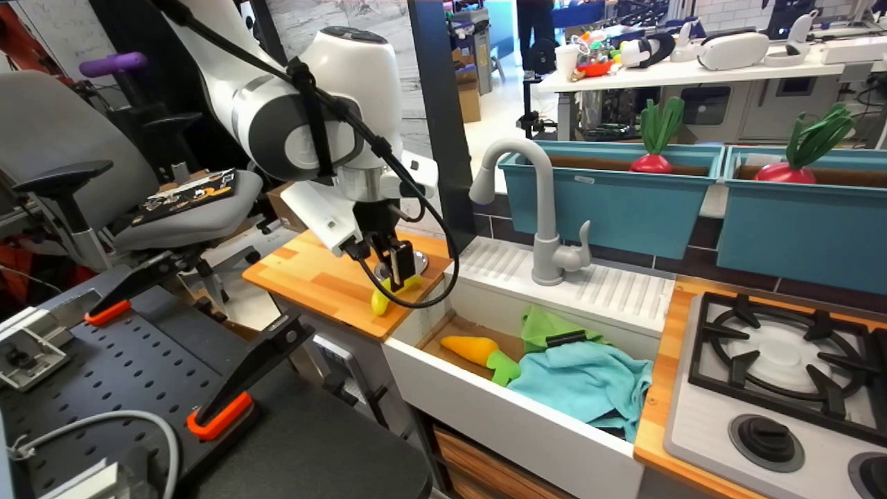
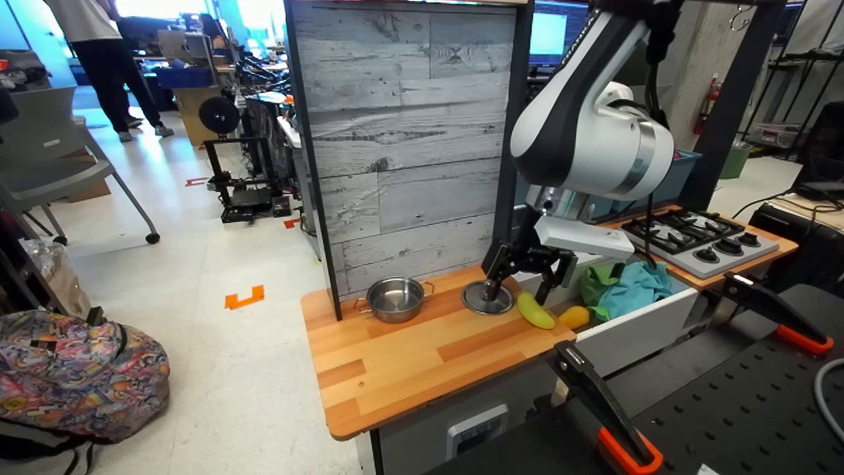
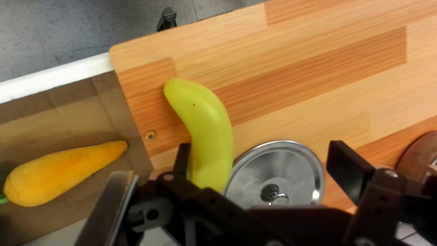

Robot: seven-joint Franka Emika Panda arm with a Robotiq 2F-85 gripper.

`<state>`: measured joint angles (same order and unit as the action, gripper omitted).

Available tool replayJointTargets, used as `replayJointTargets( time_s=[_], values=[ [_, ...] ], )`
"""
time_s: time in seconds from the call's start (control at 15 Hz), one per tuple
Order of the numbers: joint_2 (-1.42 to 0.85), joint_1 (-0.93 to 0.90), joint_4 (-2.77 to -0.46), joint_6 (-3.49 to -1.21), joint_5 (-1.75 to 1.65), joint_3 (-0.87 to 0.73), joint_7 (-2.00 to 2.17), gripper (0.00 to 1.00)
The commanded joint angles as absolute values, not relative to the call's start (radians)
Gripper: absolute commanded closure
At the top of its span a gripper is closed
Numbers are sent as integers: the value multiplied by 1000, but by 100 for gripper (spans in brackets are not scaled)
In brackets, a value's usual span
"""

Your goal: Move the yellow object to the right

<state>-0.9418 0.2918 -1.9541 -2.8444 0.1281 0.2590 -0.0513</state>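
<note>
The yellow object is a curved, plain yellow banana-like piece [image 3: 210,126]. It lies on the wooden counter near the sink edge and also shows in both exterior views [image 1: 380,301] [image 2: 535,312]. My gripper [image 3: 261,159] is open, with its fingers wide apart, low over the counter. In the wrist view the yellow piece's lower part lies between the fingers, close beside the left-hand finger; its end is hidden behind the gripper. In the exterior views the gripper [image 1: 400,269] [image 2: 519,288] stands over the yellow piece and the lid. I cannot tell whether a finger touches the piece.
A round metal lid [image 3: 278,167] lies beside the yellow piece, partly between the fingers. A small metal pot [image 2: 395,300] stands farther along the counter [image 2: 409,376]. The sink [image 1: 513,440] holds a yellow-orange lump [image 1: 471,348], teal cloth [image 1: 578,378] and green cloth [image 1: 547,326]. A faucet [image 1: 545,208] rises behind.
</note>
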Motion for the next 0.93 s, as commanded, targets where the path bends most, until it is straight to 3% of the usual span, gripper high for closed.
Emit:
replayJointTargets(
  time_s=[0.0, 0.2, 0.27, 0.87],
  values=[
    [-815, 306, -2097, -2869, 181, 309, -82, 0],
    [-692, 276, -2226, -2897, 208, 333, -53, 0],
    [-803, 272, -2103, -2863, 197, 308, -72, 0],
    [-796, 261, -2111, -2862, 198, 299, -69, 0]
  ],
)
